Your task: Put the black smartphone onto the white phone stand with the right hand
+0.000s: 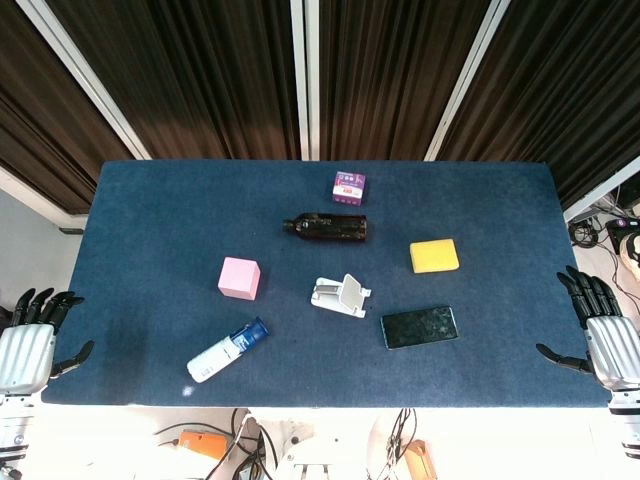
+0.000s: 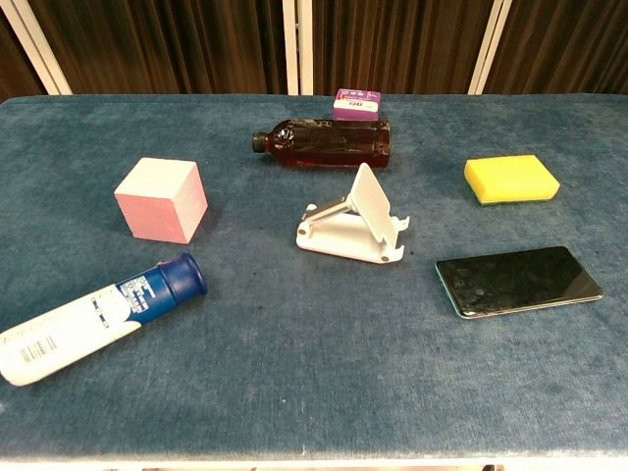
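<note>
The black smartphone (image 1: 419, 327) (image 2: 518, 280) lies flat, screen up, on the blue table, near the front edge and right of centre. The white phone stand (image 1: 340, 295) (image 2: 354, 217) stands just to its left, its back plate tilted up. My right hand (image 1: 603, 328) hangs off the table's right edge, fingers spread, holding nothing, well away from the phone. My left hand (image 1: 34, 332) is off the left edge, likewise open with nothing in it. Neither hand shows in the chest view.
A pink cube (image 1: 240, 278) (image 2: 162, 199), a white bottle with a blue cap (image 1: 228, 350) (image 2: 98, 316), a dark brown bottle lying down (image 1: 326, 227) (image 2: 324, 143), a purple box (image 1: 349, 186) (image 2: 356, 103) and a yellow sponge (image 1: 434, 255) (image 2: 510, 179) lie about the table (image 1: 150, 230).
</note>
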Controlling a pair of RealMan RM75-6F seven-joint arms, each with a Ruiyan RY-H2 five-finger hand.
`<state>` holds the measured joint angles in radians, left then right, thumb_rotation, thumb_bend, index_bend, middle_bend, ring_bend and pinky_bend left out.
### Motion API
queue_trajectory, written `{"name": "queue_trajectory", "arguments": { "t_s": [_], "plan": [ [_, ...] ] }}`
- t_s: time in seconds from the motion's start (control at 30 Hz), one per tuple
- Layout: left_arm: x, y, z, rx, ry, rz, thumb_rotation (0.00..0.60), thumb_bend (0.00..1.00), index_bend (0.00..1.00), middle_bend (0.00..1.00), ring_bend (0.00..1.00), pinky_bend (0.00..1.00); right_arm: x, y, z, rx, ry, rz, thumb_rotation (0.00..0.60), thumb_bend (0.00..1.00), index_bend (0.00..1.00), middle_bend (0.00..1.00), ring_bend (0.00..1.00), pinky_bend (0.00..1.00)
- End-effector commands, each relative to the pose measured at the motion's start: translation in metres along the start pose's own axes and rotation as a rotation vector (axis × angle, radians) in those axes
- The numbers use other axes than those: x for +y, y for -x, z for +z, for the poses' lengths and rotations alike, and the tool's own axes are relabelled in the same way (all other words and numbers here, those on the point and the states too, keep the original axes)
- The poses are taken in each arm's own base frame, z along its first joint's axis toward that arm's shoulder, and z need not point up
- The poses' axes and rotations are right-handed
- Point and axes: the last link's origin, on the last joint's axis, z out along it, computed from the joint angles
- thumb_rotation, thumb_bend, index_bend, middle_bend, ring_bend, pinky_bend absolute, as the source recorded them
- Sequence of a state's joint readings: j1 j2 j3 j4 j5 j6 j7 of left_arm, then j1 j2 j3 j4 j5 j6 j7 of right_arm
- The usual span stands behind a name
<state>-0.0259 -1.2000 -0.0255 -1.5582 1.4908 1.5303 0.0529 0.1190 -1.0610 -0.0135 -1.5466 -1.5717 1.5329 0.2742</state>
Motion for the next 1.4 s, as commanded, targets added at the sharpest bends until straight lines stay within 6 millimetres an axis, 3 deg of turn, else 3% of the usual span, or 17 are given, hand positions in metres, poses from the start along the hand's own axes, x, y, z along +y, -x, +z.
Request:
{"name": "queue_trajectory", "arguments": {
  "t_s": [0.03, 0.27, 0.53, 0.77, 0.87, 1.07, 1.4],
  "plan": [
    [-0.002, -0.001, 0.0, 0.004, -0.009, 0.0, 0.6, 0.18, 0.24, 0.19, 0.09, 0.0, 0.001, -0.001, 0.0, -0.002, 0.009, 0.0, 0.6, 0.23, 0.0, 0.02, 0.0, 0.0],
    [-0.003, -0.002, 0.0, 0.011, -0.01, -0.006, 0.6, 0.18, 0.24, 0.19, 0.09, 0.0, -0.013, 0.012, 0.001, -0.08, -0.029, 0.004, 0.6, 0.23, 0.0, 0.02, 0.0, 0.01],
    [0.001, 0.004, 0.001, 0.003, 0.009, -0.019, 0.6, 0.18, 0.24, 0.19, 0.09, 0.0, -0.074, 0.068, 0.025, -0.271, -0.145, -0.056, 0.6, 0.23, 0.02, 0.02, 0.0, 0.06],
    [-0.003, 0.007, -0.001, -0.004, -0.004, -0.022, 0.6, 0.18, 0.24, 0.19, 0.09, 0.0, -0.111, 0.115, 0.055, -0.385, -0.139, -0.109, 0.6, 0.28, 0.19, 0.0, 0.0, 0.03],
    [-0.005, 0.009, -0.001, -0.011, -0.006, -0.023, 0.6, 0.18, 0.24, 0.19, 0.09, 0.0, -0.122, 0.128, 0.066, -0.425, -0.139, -0.112, 0.6, 0.31, 0.21, 0.0, 0.0, 0.01],
    [-0.006, 0.012, -0.001, -0.02, -0.011, -0.023, 0.6, 0.18, 0.24, 0.19, 0.09, 0.0, -0.139, 0.146, 0.075, -0.475, -0.182, -0.155, 0.6, 0.31, 0.25, 0.0, 0.0, 0.01],
    [-0.006, 0.013, 0.001, -0.029, -0.012, -0.021, 0.6, 0.18, 0.24, 0.19, 0.09, 0.0, -0.151, 0.157, 0.088, -0.508, -0.185, -0.174, 0.6, 0.32, 0.27, 0.0, 0.0, 0.01]
  ]
}}
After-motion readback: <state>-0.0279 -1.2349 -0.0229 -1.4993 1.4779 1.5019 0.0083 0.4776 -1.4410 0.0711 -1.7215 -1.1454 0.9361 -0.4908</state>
